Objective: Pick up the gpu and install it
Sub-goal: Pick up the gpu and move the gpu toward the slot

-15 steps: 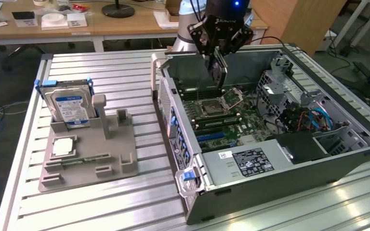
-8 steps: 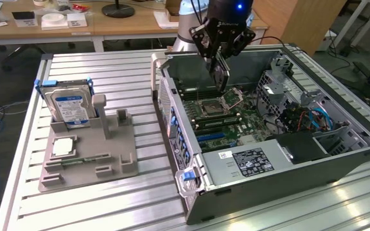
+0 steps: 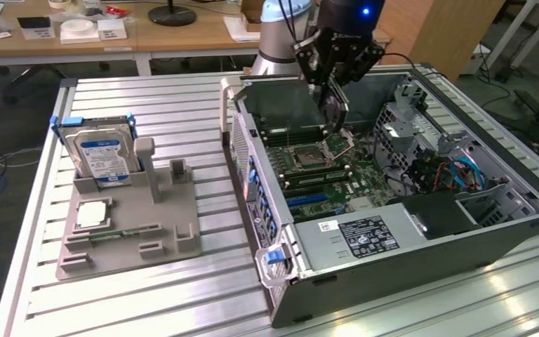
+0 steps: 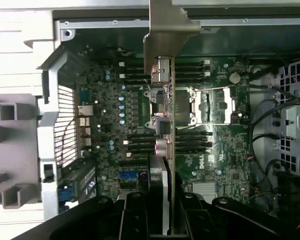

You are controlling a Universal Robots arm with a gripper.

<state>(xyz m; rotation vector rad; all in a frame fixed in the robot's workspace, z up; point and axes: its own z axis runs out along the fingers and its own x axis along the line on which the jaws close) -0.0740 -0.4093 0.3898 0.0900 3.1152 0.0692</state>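
Right up close you've got the gripper (image 4: 164, 167) clamped on the gpu (image 4: 166, 30), jaws narrowed onto it. It's a thin dark card seen edge-on, with a grey metal bracket at the far end. It hangs over the motherboard (image 4: 105, 100) inside the open case (image 3: 420, 246), right above the CPU socket (image 4: 210, 107). The hard drive (image 3: 101, 158) stands in the grey rack (image 3: 171, 235) beside the case.

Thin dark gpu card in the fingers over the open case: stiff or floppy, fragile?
The thin dark gpu card with a grey metal end bracket looks stiff: edge-on it runs straight. Probably light, being so thin. Likely fragile and prone to twisting, as the black fingers pinch it far from the bracket.
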